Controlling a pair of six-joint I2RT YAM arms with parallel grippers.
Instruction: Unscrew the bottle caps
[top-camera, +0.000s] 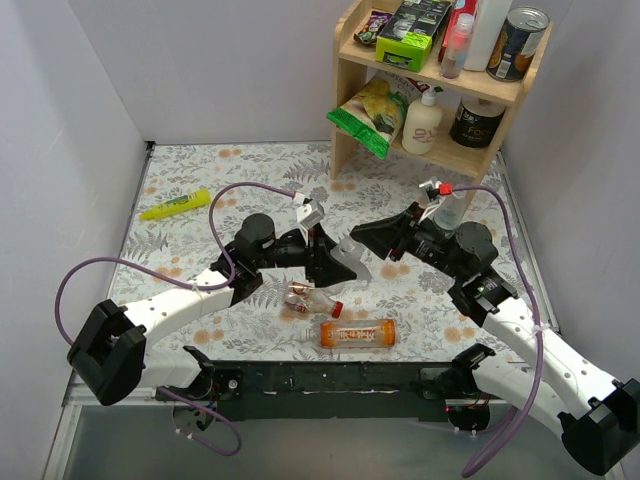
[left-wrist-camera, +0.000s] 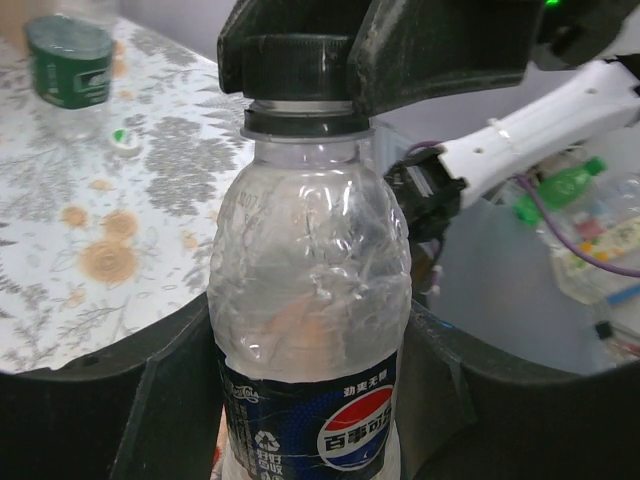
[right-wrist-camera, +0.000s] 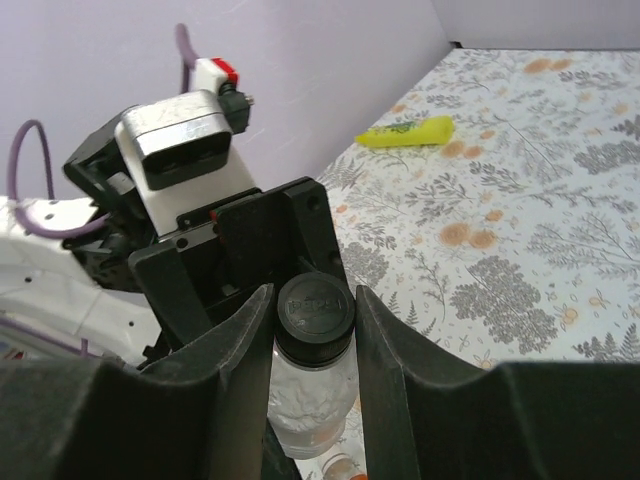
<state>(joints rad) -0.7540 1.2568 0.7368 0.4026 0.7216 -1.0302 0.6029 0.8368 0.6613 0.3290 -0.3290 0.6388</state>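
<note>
Top external view, from the left: a yellow tube (top-camera: 175, 204) lies alone near the far-left edge. At centre the left gripper (top-camera: 328, 256) has its jaws partway closed around the body of the dark-blue-labelled bottle (left-wrist-camera: 310, 300). The bottle is held off the table, tilted toward the other arm, and looks clear and empty. Its black cap (left-wrist-camera: 292, 62) is pinched tight between the fingers of the right gripper (right-wrist-camera: 316, 318). Just below, the reddish-labelled bottle (top-camera: 308, 299) lies on its side with its red cap (top-camera: 337, 308) on. What it holds is hard to judge. The orange-labelled bottle (top-camera: 358, 334) lies beside it. The table carries a floral tablecloth (top-camera: 250, 170). At the right rear, a wooden shelf (top-camera: 445, 75) bears a green bag (top-camera: 370, 118), a white pump bottle (top-camera: 423, 122) and a tin (top-camera: 520, 42). Plain pale walls (top-camera: 230, 60) surround the table.
</note>
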